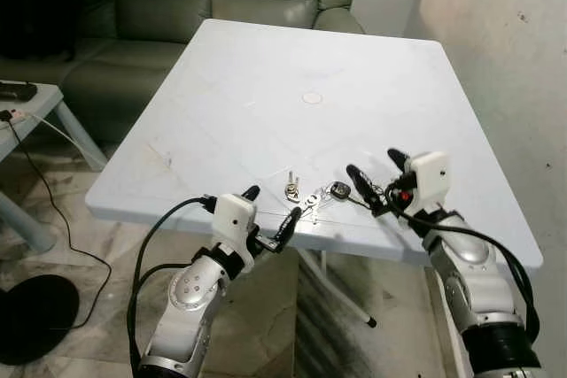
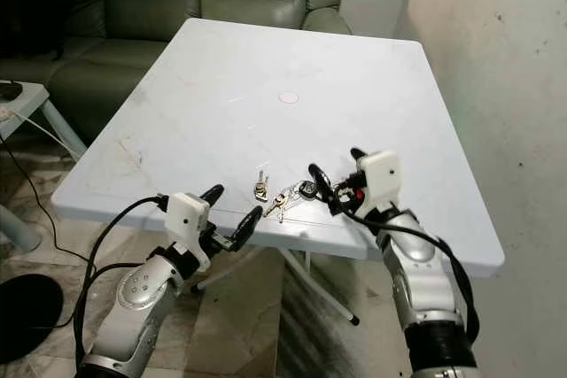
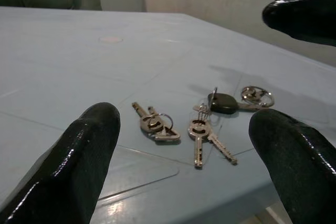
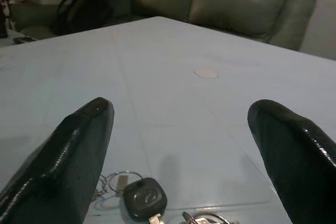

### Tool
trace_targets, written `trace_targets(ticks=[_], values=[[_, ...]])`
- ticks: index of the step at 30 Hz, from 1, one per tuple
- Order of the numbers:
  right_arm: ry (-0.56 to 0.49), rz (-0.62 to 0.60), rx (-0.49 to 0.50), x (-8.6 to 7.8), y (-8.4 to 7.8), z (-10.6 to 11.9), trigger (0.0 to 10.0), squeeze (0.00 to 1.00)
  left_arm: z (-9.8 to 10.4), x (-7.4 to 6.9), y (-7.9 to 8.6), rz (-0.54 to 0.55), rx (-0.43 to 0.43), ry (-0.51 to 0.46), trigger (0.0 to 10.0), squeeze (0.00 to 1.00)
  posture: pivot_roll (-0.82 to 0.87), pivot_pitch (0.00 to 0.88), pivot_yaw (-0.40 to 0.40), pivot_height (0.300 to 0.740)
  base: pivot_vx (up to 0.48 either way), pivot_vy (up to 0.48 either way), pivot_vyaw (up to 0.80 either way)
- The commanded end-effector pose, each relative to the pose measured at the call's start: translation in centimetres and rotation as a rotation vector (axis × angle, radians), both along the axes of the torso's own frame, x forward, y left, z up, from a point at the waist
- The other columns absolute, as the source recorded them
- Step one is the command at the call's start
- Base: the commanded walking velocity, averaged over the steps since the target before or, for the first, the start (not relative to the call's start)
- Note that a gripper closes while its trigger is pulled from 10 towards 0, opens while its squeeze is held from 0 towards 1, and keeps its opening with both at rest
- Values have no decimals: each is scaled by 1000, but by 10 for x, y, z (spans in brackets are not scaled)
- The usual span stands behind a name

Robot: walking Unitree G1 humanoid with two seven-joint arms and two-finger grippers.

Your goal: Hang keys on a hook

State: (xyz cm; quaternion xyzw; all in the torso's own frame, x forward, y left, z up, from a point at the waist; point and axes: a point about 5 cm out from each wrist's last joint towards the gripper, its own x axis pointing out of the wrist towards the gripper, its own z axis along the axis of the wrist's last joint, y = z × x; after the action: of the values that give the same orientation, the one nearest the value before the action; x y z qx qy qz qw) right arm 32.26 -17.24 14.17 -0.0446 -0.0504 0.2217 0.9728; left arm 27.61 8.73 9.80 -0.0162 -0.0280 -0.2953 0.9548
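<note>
Loosely, keys (image 1: 312, 198) lie between both pincers (fingers spread) on table (image 1: 266, 86).

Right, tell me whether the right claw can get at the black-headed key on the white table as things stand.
Probably yes. The right claw is open just beside the black-headed key, which lies flat near the white table's front edge with nothing between them.

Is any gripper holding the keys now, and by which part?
No. The keys lie on the table; the left gripper and right gripper are open beside them.
</note>
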Motion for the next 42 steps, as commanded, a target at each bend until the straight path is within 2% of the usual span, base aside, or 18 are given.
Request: trace_targets(ticks=[1, 5, 9, 12, 15, 18, 22, 24, 27, 28, 30, 31, 32, 33, 34, 35, 36, 42], values=[[10, 5, -58, 5, -1, 1, 10000, 0, 2, -2, 0, -3, 7, -13, 10000, 0, 14, 72, -44, 740, 0, 0, 0], [24, -10, -117, 10, -2, 2, 10000, 0, 3, -2, 0, -2, 7, -12, 10000, 0, 15, 76, -45, 740, 0, 0, 0], [87, -22, -153, 18, -3, 1, 10000, 0, 3, -3, 0, -2, 7, -11, 10000, 0, 17, 79, -52, 740, 0, 0, 0], [87, 1, -200, 21, -3, 0, 10000, 0, 3, -4, -1, -1, 7, -10, 10000, 0, 18, 78, -55, 740, 0, 0, 0], [133, 44, -227, 22, -6, -8, 10000, 0, 3, -5, -3, -6, 1, -11, 10000, 0, 23, 78, -59, 740, 0, 0, 0], [132, 129, -260, 19, -5, -13, 10000, 0, 4, -6, -4, -9, 0, -12, 10000, 0, 28, 80, -63, 740, 0, 0, 0], [167, 199, -261, 18, -5, -18, 10000, 0, 4, -7, -4, -8, 0, -12, 10000, 0, 32, 81, -65, 740, 0, 0, 0], [181, 205, -287, 20, -7, -21, 10000, 0, 4, -8, -4, -8, -1, -11, 10000, 0, 36, 81, -67, 740, 0, 0, 0], [205, 216, -263, 22, -8, -23, 10000, 0, 4, -9, -4, -7, 2, -12, 10000, 0, 40, 79, -69, 740, 0, 0, 0], [207, 209, -258, 24, -8, -23, 3569, 0, 4, -9, -4, -5, 3, -11, 10000, 0, 43, 79, -70, 740, 0, 0, 0], [207, 209, -258, 24, -8, -23, 3569, 0, 4, -9, -4, -5, 3, -11, 10000, 0, 43, 79, -70, 740, 0, 0, 0], [211, 198, -255, 26, -8, -24, 4941, 0, 4, -9, -4, -4, 2, -11, 10000, 0, 46, 77, -71, 740, 0, 0, 0], [225, 200, -251, 26, -8, -26, 3059, 0, 4, -9, -5, -3, 3, -11, 10000, 0, 48, 76, -72, 740, 0, 0, 0], [225, 200, -251, 26, -8, -26, 3059, 0, 4, -9, -5, -3, 3, -11, 10000, 0, 48, 76, -72, 740, 0, 0, 0], [229, 200, -252, 26, -7, -27, 3529, 0, 4, -9, -5, -3, 3, -11, 10000, 0, 48, 76, -72, 740, 0, 0, 0], [236, 196, -255, 27, -7, -27, 7176, 0, 4, -9, -4, -2, 3, -11, 10000, 0, 48, 76, -72, 740, 0, 0, 0], [244, 201, -248, 27, -7, -28, 10000, 0, 4, -10, -4, -1, 3, -11, 10000, 0, 48, 76, -72, 740, 0, 0, 0], [273, 196, -263, 33, -11, -29, 10000, 0, 4, -9, -5, 4, 4, -11, 10000, 0, 50, 70, -78, 740, 0, 0, 0]])
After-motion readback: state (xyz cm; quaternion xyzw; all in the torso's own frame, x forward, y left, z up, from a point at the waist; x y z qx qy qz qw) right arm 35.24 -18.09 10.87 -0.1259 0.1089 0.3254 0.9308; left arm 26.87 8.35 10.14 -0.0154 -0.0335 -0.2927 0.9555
